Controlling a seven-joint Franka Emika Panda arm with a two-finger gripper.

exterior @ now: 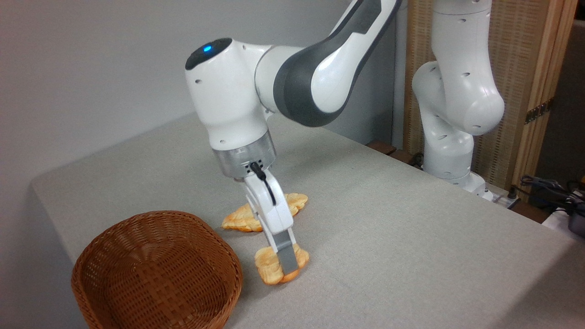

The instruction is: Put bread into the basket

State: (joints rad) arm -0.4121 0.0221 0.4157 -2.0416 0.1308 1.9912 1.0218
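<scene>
Table [388, 237]: grey cloth top. Arm [320, 68] reaches in from upper rt, wrist pointing down. Basket [155, 274] at front left, wicker, nothing inside. Braided bread [242, 221] flat on cloth behind gripper. Gripper [285, 269] low over bread [269, 272], near finger across it; clamped or not, can't tell. Bread on cloth just rt of basket.

Arm bent low, gripper [287, 264] pointing down, finger gap hidden
</scene>
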